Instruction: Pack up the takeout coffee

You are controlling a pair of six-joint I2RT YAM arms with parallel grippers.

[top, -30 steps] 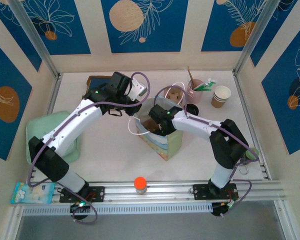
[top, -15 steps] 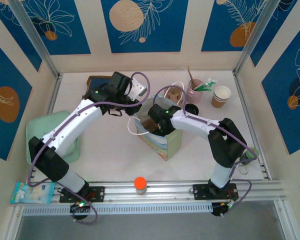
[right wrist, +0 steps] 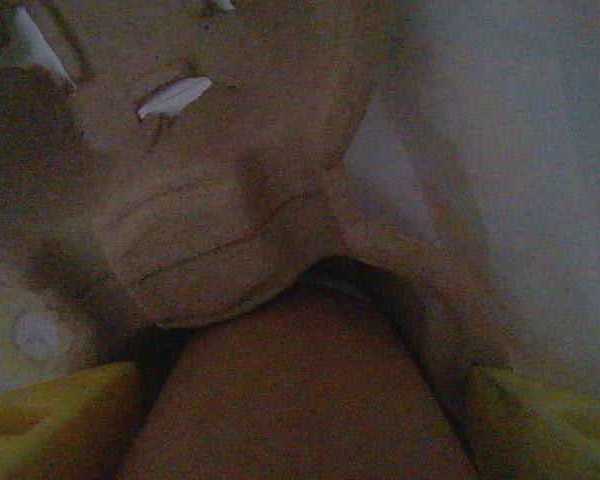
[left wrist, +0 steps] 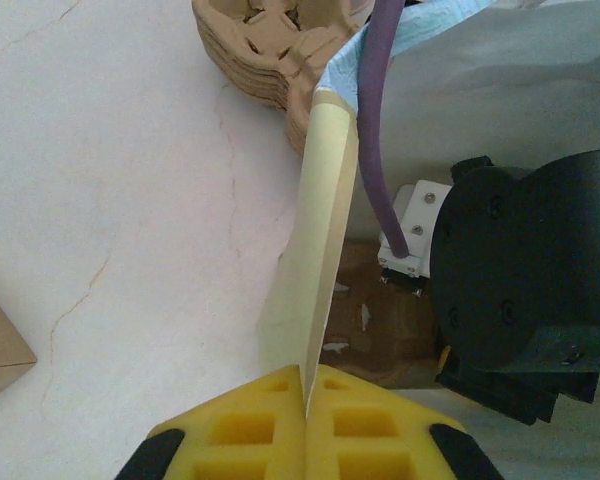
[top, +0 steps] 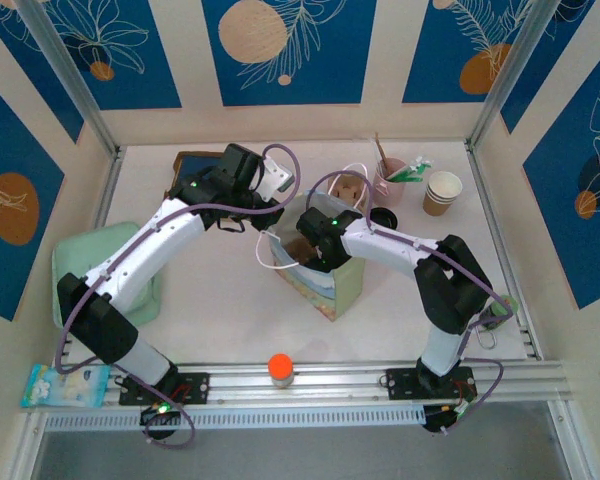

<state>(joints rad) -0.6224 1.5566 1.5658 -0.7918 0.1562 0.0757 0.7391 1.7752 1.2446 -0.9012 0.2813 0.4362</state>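
White table (top: 210,290), bag (top: 325,285) centre; left pincer (left wrist: 306,400) clamps its rim at 10 o'clock; right pincer (right wrist: 300,425) closed around cup (right wrist: 290,370) over carrier (right wrist: 210,200). Risk: cup misses socket, tips; rim tears.

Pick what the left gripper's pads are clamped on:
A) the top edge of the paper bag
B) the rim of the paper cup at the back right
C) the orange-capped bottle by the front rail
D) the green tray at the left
A: in the left wrist view the left gripper has its yellow pads pressed together on the thin upper edge of the paper bag.
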